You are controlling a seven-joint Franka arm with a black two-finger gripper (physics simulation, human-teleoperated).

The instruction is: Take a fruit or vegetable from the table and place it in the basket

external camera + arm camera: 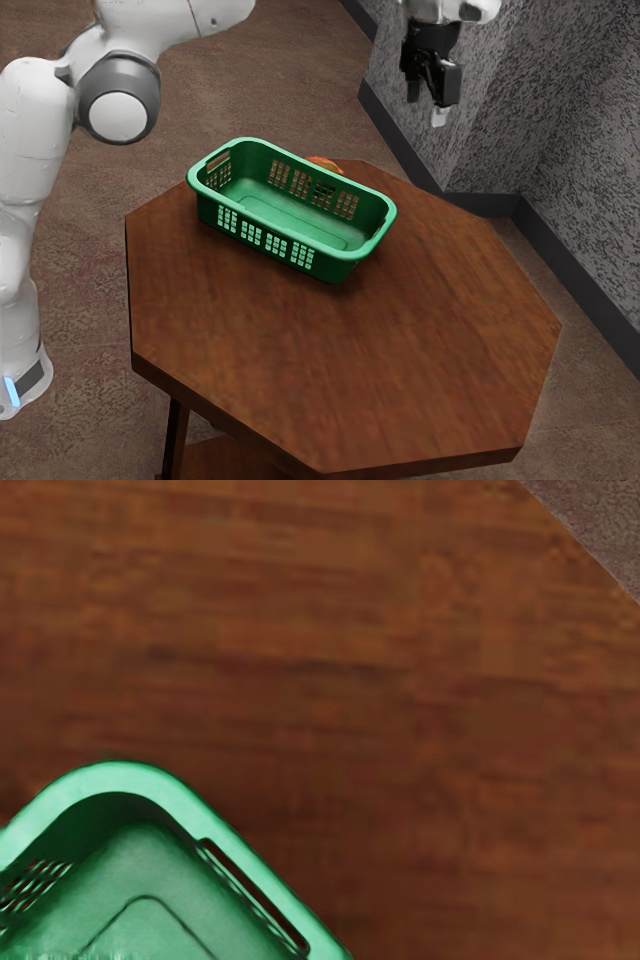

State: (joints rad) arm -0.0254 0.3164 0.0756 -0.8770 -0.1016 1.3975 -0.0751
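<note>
– Reaching how?
– With the arm bent, passing out over the exterior view's top edge, then dropping back in to the gripper, pointed downward, well above the table.
– Set wide or narrow?
– Can't tell from here.
– And for picking up?
– Look behind the far long side of the basket: mostly hidden there, something orange and rounded.

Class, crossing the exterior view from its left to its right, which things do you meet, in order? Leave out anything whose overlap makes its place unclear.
The arm's white base → the green basket → the black gripper.
</note>
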